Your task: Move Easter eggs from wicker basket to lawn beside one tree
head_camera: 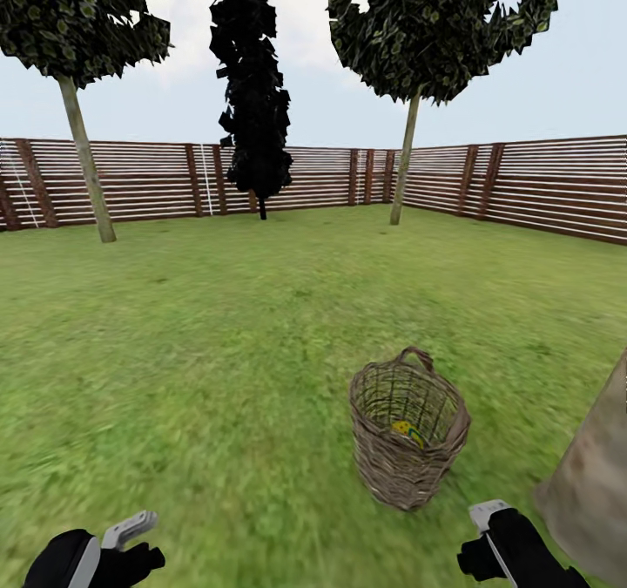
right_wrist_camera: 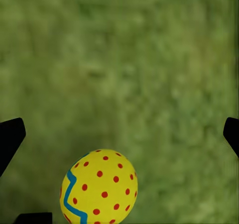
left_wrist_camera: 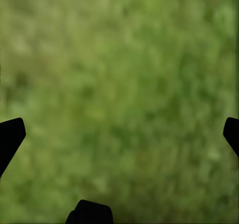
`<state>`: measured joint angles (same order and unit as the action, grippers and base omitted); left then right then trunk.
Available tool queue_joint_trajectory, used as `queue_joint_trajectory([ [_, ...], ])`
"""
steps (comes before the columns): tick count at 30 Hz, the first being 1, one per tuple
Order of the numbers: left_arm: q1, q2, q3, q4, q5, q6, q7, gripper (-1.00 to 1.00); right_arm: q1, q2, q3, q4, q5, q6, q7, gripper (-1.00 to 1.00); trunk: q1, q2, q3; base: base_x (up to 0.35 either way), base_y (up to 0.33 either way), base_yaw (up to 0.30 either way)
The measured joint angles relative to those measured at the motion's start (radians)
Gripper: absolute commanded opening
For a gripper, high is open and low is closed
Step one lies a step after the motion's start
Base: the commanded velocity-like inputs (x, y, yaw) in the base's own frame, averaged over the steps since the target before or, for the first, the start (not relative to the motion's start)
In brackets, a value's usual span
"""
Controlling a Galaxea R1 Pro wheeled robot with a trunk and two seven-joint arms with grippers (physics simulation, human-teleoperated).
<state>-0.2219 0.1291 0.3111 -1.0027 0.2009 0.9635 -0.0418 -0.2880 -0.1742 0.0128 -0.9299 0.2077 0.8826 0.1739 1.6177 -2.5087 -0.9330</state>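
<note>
Hovering over blurred grass, the right gripper [right_wrist_camera: 119,129] is standing wide open, its dark fingertips [right_wrist_camera: 10,137] sitting at opposite edges of the right wrist view and touching nothing. An egg [right_wrist_camera: 99,188] is lying on the lawn [right_wrist_camera: 149,59] near the gripper, between the fingers' lines but apart from both; its shell is smooth, rounded and yellow, carrying red dots and a blue zigzag band. The left gripper [left_wrist_camera: 119,129] is likewise spread wide, empty, over bare green turf.

In the head view both grippers are showing low in the frame, the left gripper [head_camera: 131,540] at the left corner and the right gripper [head_camera: 488,536] just beside the basket [head_camera: 407,431]. The basket is standing upright on the lawn [head_camera: 218,353], a tapered bucket of open brown weave with a loop handle at its far rim. Inside it, a second egg [head_camera: 406,431] is glimpsed through the open top; how many eggs it is holding cannot be told. A thick pale trunk [head_camera: 592,483] is rising at the right edge, close to the right gripper. Farther off, two thin-trunked trees [head_camera: 407,157], a dark conifer [head_camera: 257,91] and a slatted wooden fence [head_camera: 540,183] are bounding the grass.
</note>
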Motion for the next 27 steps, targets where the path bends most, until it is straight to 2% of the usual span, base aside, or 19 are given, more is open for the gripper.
queue_joint_trajectory([
  [19, 0.000, -0.007, -0.004, 0.013, -0.003, -0.002, 0.001, 1.00, 0.000, 0.000, -0.001, 0.001, 0.000, 0.000, 0.001, 1.00, -0.009, 0.004, 0.074, 0.000, 0.000, 0.000],
  [27, -0.001, -0.003, -0.003, 0.019, -0.002, 0.004, -0.003, 1.00, 0.000, -0.009, -0.003, 0.001, -0.004, 0.000, 0.003, 1.00, -0.012, 0.006, 0.105, 0.000, 0.000, 0.000],
])
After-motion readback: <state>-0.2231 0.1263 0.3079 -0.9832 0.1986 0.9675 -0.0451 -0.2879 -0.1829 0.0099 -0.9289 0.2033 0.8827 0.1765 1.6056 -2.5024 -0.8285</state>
